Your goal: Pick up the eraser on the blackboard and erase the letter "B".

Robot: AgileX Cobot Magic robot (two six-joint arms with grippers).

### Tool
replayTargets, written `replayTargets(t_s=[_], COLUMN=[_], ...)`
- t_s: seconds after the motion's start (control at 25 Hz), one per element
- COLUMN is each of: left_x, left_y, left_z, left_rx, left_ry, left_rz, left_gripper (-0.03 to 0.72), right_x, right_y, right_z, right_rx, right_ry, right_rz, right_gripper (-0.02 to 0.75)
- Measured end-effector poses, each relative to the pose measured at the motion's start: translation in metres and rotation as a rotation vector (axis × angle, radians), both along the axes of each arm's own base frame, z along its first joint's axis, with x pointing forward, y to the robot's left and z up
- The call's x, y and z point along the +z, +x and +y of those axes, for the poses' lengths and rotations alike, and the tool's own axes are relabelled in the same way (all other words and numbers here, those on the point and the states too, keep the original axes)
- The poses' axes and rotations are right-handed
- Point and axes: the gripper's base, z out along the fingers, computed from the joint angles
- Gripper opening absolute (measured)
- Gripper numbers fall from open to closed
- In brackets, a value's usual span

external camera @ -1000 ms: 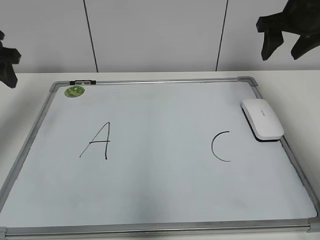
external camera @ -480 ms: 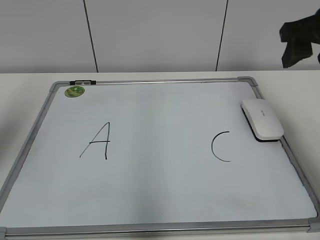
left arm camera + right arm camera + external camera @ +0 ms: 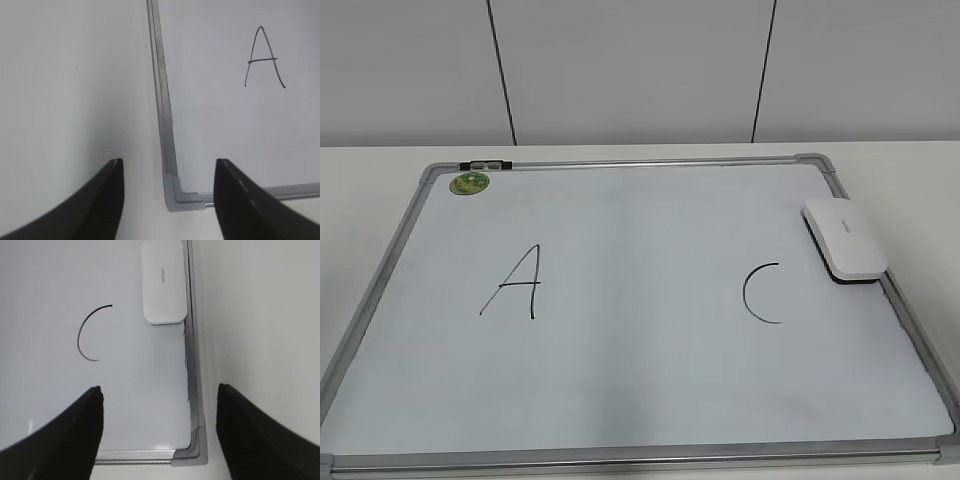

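Note:
The blackboard is a white dry-erase board with a grey frame, lying flat on the table. It bears a black "A" at left and a black "C" at right. No letter "B" shows between them; that stretch of board is blank. The white eraser lies at the board's right edge, also in the right wrist view. My left gripper is open and empty above the board's near left corner. My right gripper is open and empty above the near right corner. Neither gripper shows in the exterior view.
A round green sticker and a small black clip sit at the board's far left corner. White table surrounds the board. A panelled wall stands behind.
Both black grippers, seen at the top corners of the exterior view a second ago, have moved out of that view. The eraser and board have not moved.

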Motion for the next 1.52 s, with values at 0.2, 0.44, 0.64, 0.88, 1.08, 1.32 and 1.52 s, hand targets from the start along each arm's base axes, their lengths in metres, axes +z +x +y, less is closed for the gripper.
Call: replayTargets(t_s=[0.2,0.44,0.64,0.88,1.08,1.32,1.52], left_x=[-0.002,-0.014,-0.02,-0.019,-0.02,-0.02,-0.02], left_y=[-0.043,-0.079,-0.1,-0.111,-0.111,-0.111,-0.111], left_z=[0.006,0.01,0.014,0.016,0.016,0.016,0.016], left_rx=[0.002,0.0,0.01,0.016,0.017,0.017,0.017], left_ry=[0.017,0.025,0.037,0.041,0.043,0.043,0.043], left_rz=[-0.06,-0.072,-0.118,-0.187,-0.184,-0.186,-0.186], left_gripper=[0.421,0.42,0.419,0.413,0.389,0.342,0.314], right_x=[-0.009,-0.031,-0.047,-0.06,-0.059,-0.059,-0.062], right_y=[-0.057,-0.111,-0.142,-0.159,-0.162,-0.162,-0.162], right_z=[-0.009,-0.018,-0.025,-0.029,-0.025,-0.022,-0.022], right_rx=[-0.002,-0.008,-0.019,-0.005,0.076,0.122,0.126], right_ry=[0.011,0.01,-0.01,-0.025,-0.036,-0.035,-0.032], right_rz=[-0.058,-0.061,-0.096,-0.125,-0.143,-0.143,-0.131], right_gripper=[0.522,0.522,0.522,0.521,0.521,0.521,0.521])
